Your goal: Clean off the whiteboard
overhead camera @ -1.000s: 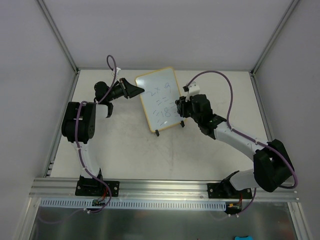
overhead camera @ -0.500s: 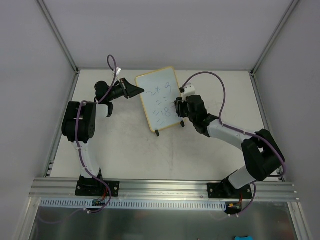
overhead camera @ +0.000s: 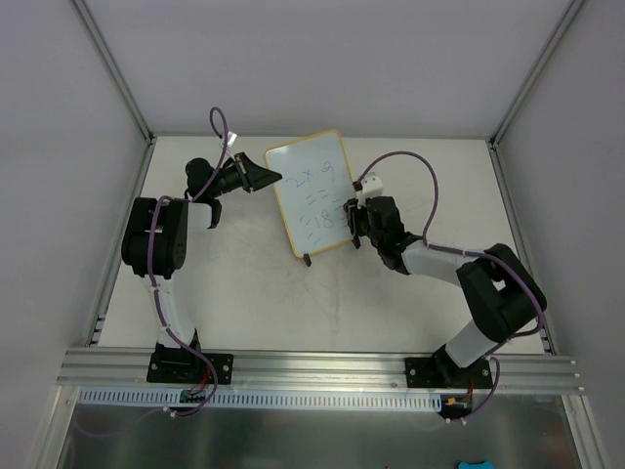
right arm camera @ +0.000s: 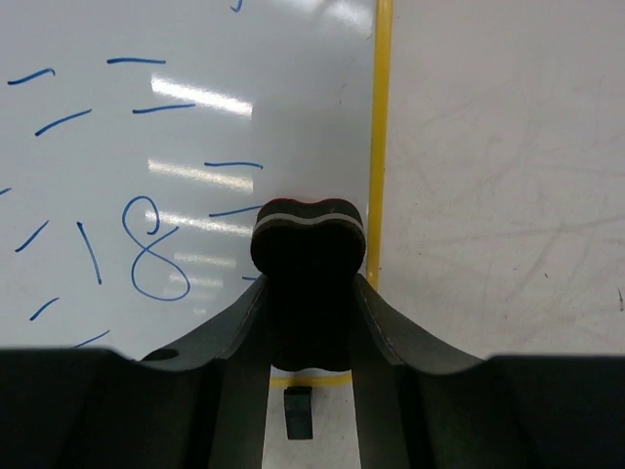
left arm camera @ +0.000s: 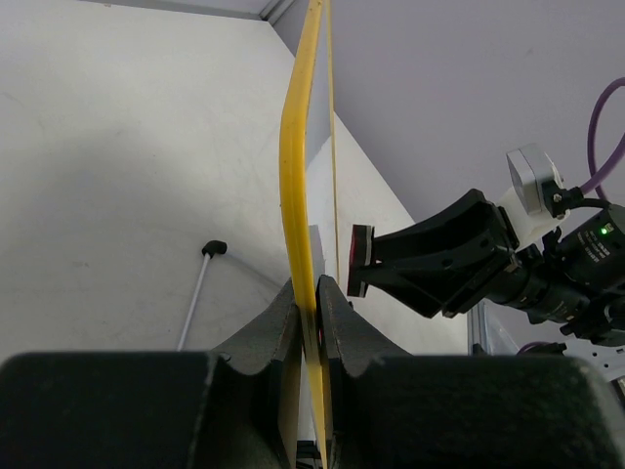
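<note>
From above: found the right arm folded further in than a second before, with the right tool (overhead camera: 352, 219) shifted from the right edge of the small rectangular whiteboard (overhead camera: 309, 186), thin yellow rounded-corner frame, down toward its lower right corner. Noted no shift in the whiteboard: propped as before on two small black feet (overhead camera: 308, 260) at the back middle of the pale table (overhead camera: 244, 293), blue handwriting unchanged. Found the left tool (overhead camera: 274, 180) at the same spot on the frame's left edge. Elsewhere, saw a purple cable (overhead camera: 405, 156) arching over the right arm and an aluminium rail (overhead camera: 322, 363) along the near edge.

Left wrist: saw the left tool (left arm camera: 310, 311) clamped shut on the yellow frame, the whiteboard (left arm camera: 296, 176) edge-on, its face hidden. Beyond it, saw the right tool (left arm camera: 381, 264) carrying a small black eraser block with a red face (left arm camera: 357, 259) just beside the board. Left of the frame, a black foot (left arm camera: 214, 248) on the table.

Right wrist: saw the right tool (right arm camera: 310, 303) closed on the eraser (right arm camera: 309, 230), over the lower right corner of the whiteboard (right arm camera: 195, 98), just inside the frame; could not tell whether touching. Read a blue "18" left of the eraser, with some strokes hidden behind it. Below, a black foot (right arm camera: 298, 410); to the right, scuffed table (right arm camera: 508, 195).
</note>
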Robot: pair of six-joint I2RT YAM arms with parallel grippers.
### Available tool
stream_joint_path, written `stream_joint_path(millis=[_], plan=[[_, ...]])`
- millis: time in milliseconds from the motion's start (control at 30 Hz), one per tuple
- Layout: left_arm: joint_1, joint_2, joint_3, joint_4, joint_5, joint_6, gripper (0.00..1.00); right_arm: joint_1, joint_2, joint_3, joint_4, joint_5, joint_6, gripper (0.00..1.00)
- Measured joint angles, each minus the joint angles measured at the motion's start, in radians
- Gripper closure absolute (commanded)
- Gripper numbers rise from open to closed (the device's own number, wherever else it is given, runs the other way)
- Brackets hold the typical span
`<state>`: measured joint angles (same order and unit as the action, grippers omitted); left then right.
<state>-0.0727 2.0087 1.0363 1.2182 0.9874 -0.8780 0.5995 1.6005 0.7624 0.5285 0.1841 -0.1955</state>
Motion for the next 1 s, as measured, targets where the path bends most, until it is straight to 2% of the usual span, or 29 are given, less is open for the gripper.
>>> stream_joint_path(millis=[367,767,1000], plan=[[0.000,0.001,0.000,-0.002,-0.001,0.000,1.00,-0.048,0.064,0.001,0.077,-0.052,0.056,1.00],[0.002,0.001,0.000,-0.005,-0.004,0.000,1.00,-0.072,0.073,0.061,-0.019,-0.115,0.135,1.00],[0.002,0.001,0.000,-0.005,-0.003,0.000,1.00,-0.037,0.077,0.064,-0.018,-0.060,0.144,1.00]])
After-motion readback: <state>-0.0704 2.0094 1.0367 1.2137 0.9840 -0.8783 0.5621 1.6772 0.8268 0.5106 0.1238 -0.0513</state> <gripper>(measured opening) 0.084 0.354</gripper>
